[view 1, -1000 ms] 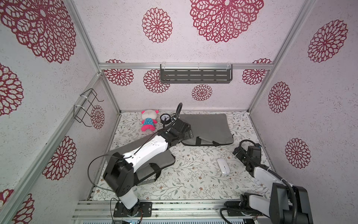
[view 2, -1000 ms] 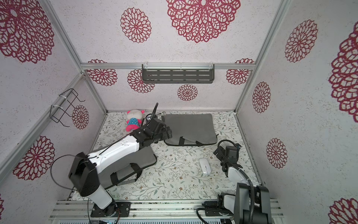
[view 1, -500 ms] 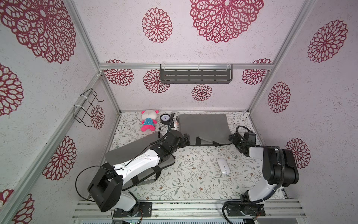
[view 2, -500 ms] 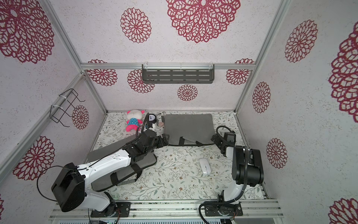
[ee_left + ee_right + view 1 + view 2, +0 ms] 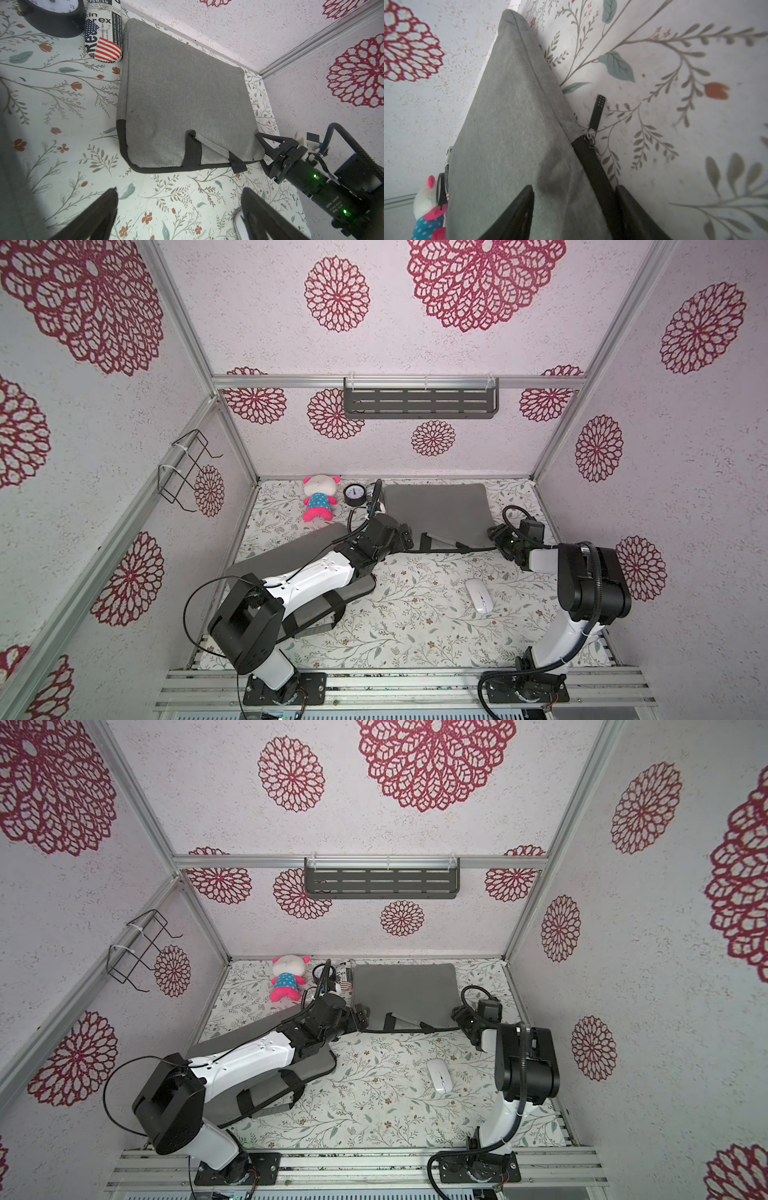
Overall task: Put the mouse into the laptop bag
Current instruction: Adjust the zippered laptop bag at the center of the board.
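None of task done: mouse (image 5: 478,595) lay loose on the near side of my right gripper (image 5: 574,189), outside laptop bag (image 5: 436,506). Right jaws straddled bag's zip corner; clamp unclear. My left gripper (image 5: 178,191) gaped empty, bag ahead. Opening and loading remained.

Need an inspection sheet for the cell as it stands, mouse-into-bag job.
Surface: floral table, flat, no spills seen.
Job's things: white mouse lies loose on the table near the right arm; laptop bag lies flat at the back, zipper pull at its corner.
Clutter: second grey bag under the left arm; plush toy, clock and printed pouch at the back.
Grippers: left gripper open, empty, short of the laptop bag; right gripper has its fingers astride the bag's zipper corner, grip not confirmed.
Cables: black cable loops off the left arm's base.
Surroundings: wall shelf, wire rack, patterned walls.
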Robot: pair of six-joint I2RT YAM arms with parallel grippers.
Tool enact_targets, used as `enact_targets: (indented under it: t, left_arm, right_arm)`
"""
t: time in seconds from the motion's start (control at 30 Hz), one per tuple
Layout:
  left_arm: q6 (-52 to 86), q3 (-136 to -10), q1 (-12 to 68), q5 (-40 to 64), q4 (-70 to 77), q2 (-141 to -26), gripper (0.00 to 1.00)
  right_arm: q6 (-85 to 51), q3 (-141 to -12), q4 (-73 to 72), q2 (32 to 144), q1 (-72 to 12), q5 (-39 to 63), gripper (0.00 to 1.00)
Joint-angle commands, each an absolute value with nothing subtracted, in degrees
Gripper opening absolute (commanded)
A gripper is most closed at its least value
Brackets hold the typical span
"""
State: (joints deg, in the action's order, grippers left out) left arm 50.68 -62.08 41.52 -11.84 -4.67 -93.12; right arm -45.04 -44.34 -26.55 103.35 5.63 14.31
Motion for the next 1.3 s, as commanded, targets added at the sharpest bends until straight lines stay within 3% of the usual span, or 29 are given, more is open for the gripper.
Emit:
enact_targets:
  t: [0.0, 0.13, 0.33, 0.87, 1.17, 1.27]
  left_arm:
    - [53.0, -64.34, 40.44, -9.17, -6.48, -96.6, 0.94]
    - [54.3, -67.65, 39.89, -6.85, -8.18, -101.95, 0.94]
    - [55.4, -74.05, 39.15, -5.21, -13.14, -110.84, 0.93]
    - [51.65, -98.71, 38.23, -1.1, -16.67, -131.38, 0.93]
    - [49.66, -114.5, 35.89, 2.34, -19.85, -138.39, 0.94]
    - [48.94, -117.71, 35.42, 2.96, -20.68, -138.41, 0.94]
  right_arm:
    - [-47.05, -41.85, -27.53, 100.97, 4.36, 15.63, 0.43]
    - [-47.81, -38.71, -28.63, 98.02, 3.52, 15.33, 0.14]
    - [-48.01, -32.15, -28.71, 89.57, 1.76, 12.78, 0.0]
    - [-51.33, -18.61, -21.67, 64.12, -15.14, -0.3, 0.0]
    - [-51.79, -18.73, -23.49, 66.77, -19.22, -0.71, 0.02]
    - [-51.04, -19.69, -25.15, 69.46, -20.39, -0.3, 0.11]
